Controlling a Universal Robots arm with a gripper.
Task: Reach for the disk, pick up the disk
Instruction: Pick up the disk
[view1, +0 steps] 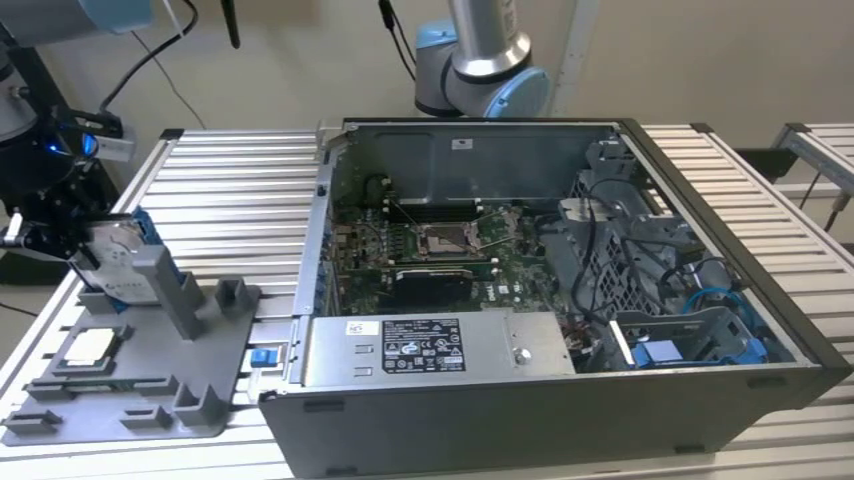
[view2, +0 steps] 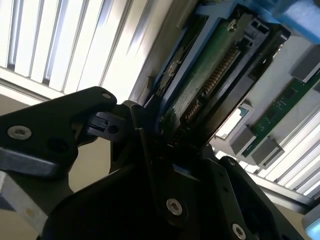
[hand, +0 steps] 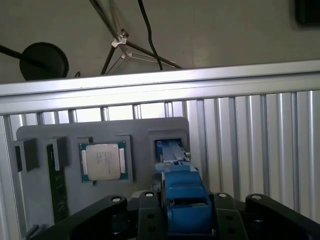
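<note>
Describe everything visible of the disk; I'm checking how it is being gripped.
The disk is a silver-grey metal drive framed by a blue plastic carrier. The second wrist view shows its green circuit board and a connector row. It stands on edge at the exterior view's left, above the grey fixture tray. The gripper is shut on its blue edge; the disk's lower end sits in the tray's slot.

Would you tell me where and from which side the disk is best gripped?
Probably the disk by its free upper end, pinched across its flat faces from above: it stands on edge, lower end slotted in the grey holder. The claw sits there.
</note>
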